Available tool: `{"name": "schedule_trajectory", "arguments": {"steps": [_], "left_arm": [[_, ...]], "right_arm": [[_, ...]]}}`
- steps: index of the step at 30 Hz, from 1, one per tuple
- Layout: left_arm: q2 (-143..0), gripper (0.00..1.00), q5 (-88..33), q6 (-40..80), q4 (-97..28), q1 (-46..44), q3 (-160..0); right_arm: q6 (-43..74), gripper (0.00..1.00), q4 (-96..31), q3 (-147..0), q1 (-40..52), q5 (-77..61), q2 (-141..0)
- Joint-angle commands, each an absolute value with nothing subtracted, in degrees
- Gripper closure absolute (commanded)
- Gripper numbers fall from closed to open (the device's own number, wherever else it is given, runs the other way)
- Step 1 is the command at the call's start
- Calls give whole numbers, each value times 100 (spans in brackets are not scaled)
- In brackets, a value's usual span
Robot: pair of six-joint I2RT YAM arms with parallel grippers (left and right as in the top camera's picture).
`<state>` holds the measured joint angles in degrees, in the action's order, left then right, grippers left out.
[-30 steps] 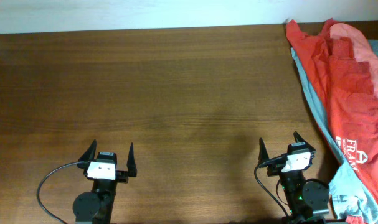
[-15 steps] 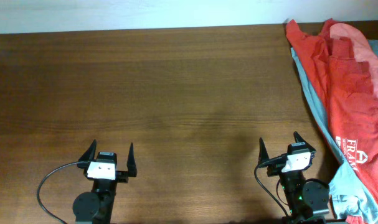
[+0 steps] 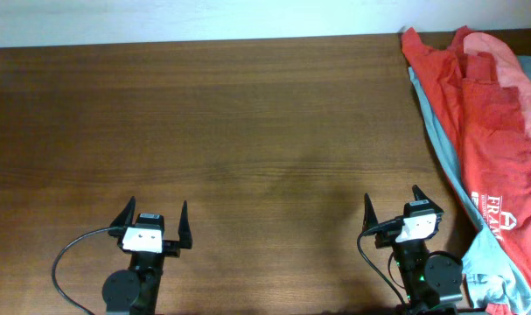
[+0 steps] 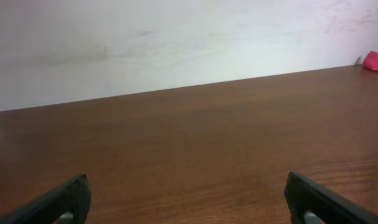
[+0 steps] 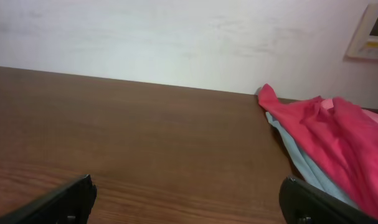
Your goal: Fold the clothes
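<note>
A red-orange T-shirt (image 3: 488, 131) with white lettering lies crumpled in a heap along the table's right edge; it also shows in the right wrist view (image 5: 338, 134). A salmon-pink garment (image 3: 514, 66) and a pale teal garment (image 3: 491, 262) lie in the same heap. My left gripper (image 3: 157, 213) is open and empty at the front left. My right gripper (image 3: 392, 203) is open and empty at the front right, just left of the heap. In both wrist views the fingertips (image 4: 70, 196) (image 5: 73, 193) stand wide apart above the table.
The brown wooden table (image 3: 230, 131) runs back to a white wall (image 4: 176, 43). A wall panel (image 5: 370, 31) shows at the far right. Black cables loop from both grippers at the front edge.
</note>
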<state>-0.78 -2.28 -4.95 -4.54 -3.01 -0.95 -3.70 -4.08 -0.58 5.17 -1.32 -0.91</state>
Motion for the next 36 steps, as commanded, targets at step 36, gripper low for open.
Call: {"name": "schedule_trajectory", "arguments": {"steps": [36], "left_arm": [[-1861,1,-834,449,-1826,-322,-2541]], "right_arm": [[672,1,-2829,-2991,484,-440,-2257]]}}
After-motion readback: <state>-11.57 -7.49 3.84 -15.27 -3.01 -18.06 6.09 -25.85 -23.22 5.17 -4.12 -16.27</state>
